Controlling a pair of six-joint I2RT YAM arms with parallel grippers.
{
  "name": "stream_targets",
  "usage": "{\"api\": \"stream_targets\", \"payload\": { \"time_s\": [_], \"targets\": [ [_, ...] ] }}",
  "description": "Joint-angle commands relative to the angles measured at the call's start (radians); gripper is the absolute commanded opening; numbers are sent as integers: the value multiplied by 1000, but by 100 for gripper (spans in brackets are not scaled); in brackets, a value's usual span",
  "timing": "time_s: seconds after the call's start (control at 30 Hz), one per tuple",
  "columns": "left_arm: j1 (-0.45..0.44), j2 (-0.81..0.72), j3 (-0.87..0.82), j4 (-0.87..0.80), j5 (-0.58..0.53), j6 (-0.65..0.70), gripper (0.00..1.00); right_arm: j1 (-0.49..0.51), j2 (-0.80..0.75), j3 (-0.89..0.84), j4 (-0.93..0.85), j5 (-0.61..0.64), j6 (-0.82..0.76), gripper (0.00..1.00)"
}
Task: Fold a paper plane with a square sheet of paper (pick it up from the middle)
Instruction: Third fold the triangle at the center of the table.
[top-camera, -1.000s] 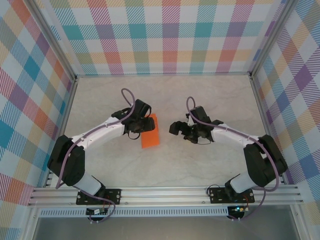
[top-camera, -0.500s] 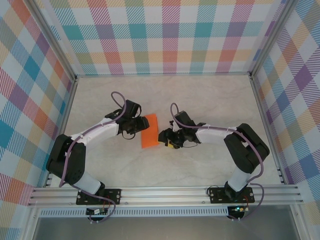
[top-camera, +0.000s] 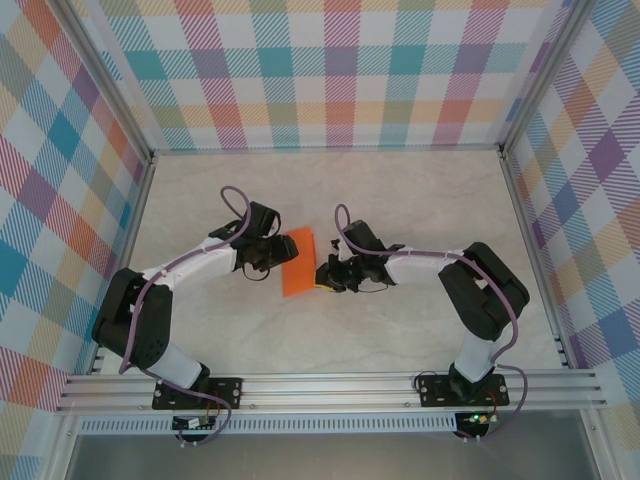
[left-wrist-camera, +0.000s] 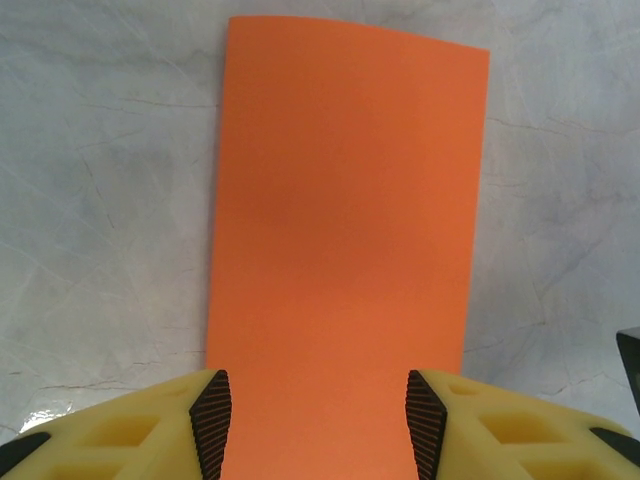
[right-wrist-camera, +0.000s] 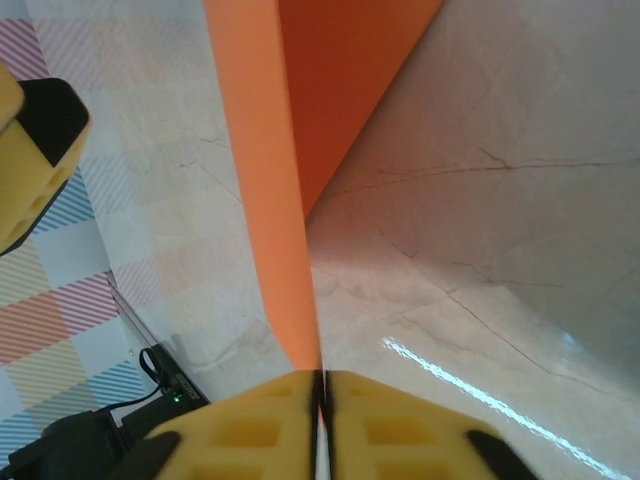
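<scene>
Paper sheet (top-camera: 299, 264) sits below spread left tool (left-wrist-camera: 318, 422); right tool (right-wrist-camera: 322, 386) pinches its edge.

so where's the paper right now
In the top view the paper is mid-table between the pincers: right pincer shut on its edge, left pincer open above it.

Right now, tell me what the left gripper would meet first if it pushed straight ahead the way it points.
The orange sheet of paper: it lies beyond the fingertips of the open left gripper and stretches on ahead. Height is unclear, so the gripper might push it or slide over it.
</scene>
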Motion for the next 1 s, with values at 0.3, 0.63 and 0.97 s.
{"api": "stream_targets", "payload": {
  "time_s": [0.3,0.63,0.97],
  "targets": [
    [19,-20,-62,149,158,1,52,-1,-69,-1,-214,-36,-179,2],
    [20,55,-98,172,132,15,32,-29,-87,18,-342,-37,-257,2],
    [20,166,-94,194,103,38,20,-29,-44,66,-344,-41,-230,1]
  ]
}}
